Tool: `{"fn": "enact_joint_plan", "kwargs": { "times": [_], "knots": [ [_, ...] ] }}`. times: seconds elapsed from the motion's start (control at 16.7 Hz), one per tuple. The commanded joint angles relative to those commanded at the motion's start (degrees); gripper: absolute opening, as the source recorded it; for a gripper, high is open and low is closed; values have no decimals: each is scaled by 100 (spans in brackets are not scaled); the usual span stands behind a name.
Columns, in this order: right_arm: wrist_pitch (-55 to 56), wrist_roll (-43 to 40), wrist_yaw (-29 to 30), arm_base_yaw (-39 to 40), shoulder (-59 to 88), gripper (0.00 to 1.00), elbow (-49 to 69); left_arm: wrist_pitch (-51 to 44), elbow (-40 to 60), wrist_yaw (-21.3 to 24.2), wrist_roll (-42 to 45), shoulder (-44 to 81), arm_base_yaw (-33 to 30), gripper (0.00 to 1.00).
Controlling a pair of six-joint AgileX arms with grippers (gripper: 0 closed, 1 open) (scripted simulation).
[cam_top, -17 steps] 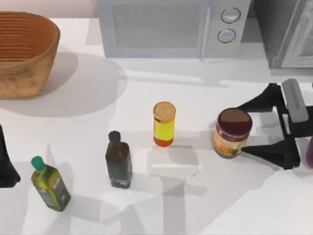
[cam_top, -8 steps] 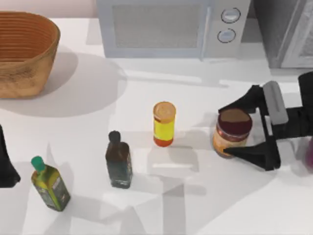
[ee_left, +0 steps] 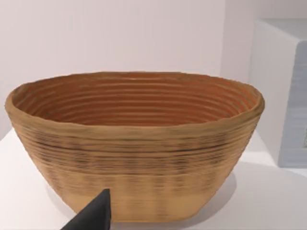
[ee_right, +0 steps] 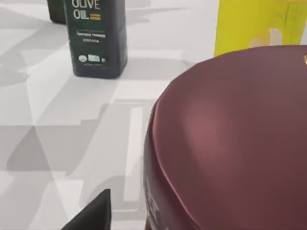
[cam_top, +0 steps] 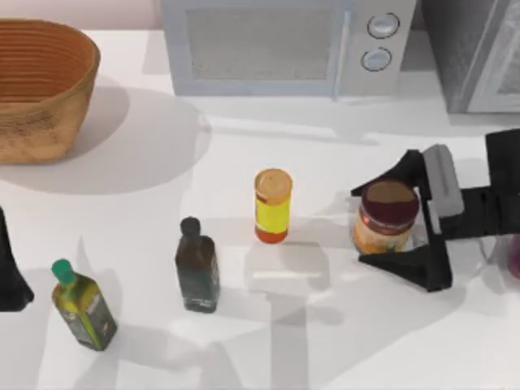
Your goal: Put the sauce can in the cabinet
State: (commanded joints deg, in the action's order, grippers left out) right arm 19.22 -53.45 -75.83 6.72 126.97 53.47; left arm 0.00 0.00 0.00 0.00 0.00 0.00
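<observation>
The sauce can (cam_top: 387, 219), a short wide jar with a maroon lid and an orange label, stands upright on the table right of centre. My right gripper (cam_top: 364, 226) is open, with one finger on the far side of the can and one on the near side, a gap showing at each. Close up in the right wrist view, the can's maroon lid (ee_right: 235, 139) looms large. The cabinet (cam_top: 475, 53), grey with speckled sides, stands at the back right corner. My left arm (cam_top: 10, 272) is parked at the table's left edge.
A yellow orange-capped container (cam_top: 272, 205) stands left of the can. A dark bottle (cam_top: 197, 266) and a green-capped oil bottle (cam_top: 81, 307) stand further left. A microwave (cam_top: 288, 45) sits at the back, a woven basket (cam_top: 41, 85) at the back left.
My right gripper has moved left, and its open fingers now straddle the sauce can. The can has not moved.
</observation>
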Motion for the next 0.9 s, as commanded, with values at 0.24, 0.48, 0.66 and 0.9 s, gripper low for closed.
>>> {"fn": "enact_joint_plan", "kwargs": {
  "times": [0.24,0.48,0.66,0.9],
  "knots": [
    [0,0,0,0,0,92,0,0,0,0,0,0,0,100],
    [0,0,0,0,0,62,0,0,0,0,0,0,0,100],
    [0,0,0,0,0,40,0,0,0,0,0,0,0,100],
    [0,0,0,0,0,10,0,0,0,0,0,0,0,100]
  ]
}}
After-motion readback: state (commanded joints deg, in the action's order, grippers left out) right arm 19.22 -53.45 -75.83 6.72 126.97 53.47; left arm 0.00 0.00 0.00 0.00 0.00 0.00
